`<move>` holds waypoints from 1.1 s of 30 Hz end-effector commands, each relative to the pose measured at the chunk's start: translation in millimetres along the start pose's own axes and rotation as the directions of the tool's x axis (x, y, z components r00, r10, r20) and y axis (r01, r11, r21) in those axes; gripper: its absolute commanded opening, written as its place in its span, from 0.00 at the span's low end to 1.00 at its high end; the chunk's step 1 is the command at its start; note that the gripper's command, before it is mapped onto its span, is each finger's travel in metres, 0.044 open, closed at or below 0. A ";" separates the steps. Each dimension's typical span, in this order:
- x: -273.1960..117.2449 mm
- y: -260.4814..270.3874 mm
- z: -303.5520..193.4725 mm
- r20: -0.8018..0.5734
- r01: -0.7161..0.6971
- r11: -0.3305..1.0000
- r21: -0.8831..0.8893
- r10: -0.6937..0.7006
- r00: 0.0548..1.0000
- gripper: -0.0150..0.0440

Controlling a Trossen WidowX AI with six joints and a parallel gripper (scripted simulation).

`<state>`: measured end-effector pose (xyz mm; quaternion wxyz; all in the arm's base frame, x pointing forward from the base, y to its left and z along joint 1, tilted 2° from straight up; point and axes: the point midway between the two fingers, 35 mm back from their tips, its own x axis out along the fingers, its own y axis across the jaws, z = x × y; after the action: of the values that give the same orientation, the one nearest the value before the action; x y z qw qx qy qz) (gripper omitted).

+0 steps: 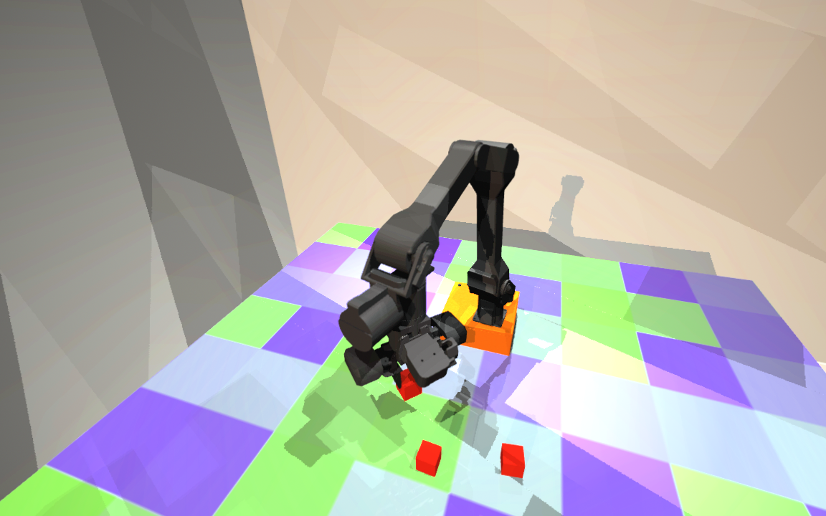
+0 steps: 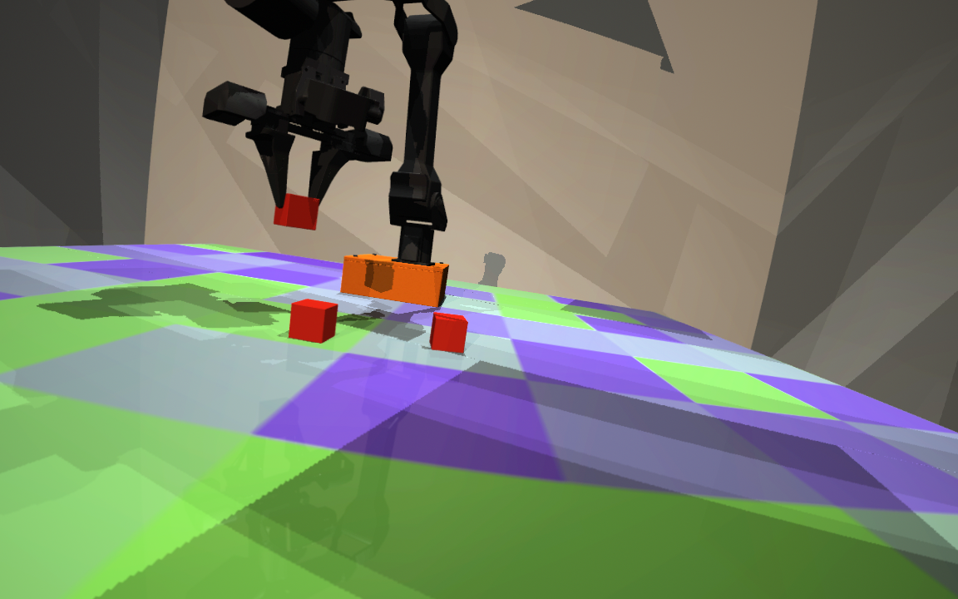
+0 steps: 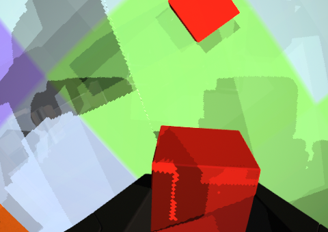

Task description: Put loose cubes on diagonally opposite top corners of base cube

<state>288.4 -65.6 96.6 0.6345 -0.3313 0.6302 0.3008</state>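
Wrist camera is giving the closest look at the held red cube, sitting clamped between the two dark fingers of the gripper, which is closed partway around it, one finger pressing each side. Exterior view is showing what that close-up cannot: the cube is hanging well above the checkered floor, pinched at the fingertips of the gripper, left of the arm's orange mount. Counting red cubes, three are showing: the held one, plus the left floor cube and the right floor cube, resting apart on the tiles in front of the mount. Top view is showing all three too, the held cube half tucked under the gripper. Wrist view is catching only one floor cube, cut off by the top edge of the picture, on green tile.
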 end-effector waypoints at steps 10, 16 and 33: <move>10.8 13.9 37.4 0.006 -0.014 0.953 0.303 0.013 1.000 0.43; 14.5 21.9 54.1 0.008 -0.017 0.898 0.441 0.015 1.000 0.43; 24.4 49.3 97.4 0.010 -0.019 0.635 0.773 0.017 1.000 0.43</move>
<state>308.2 32.1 73.5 0.7148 -0.0461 0.6971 0.0300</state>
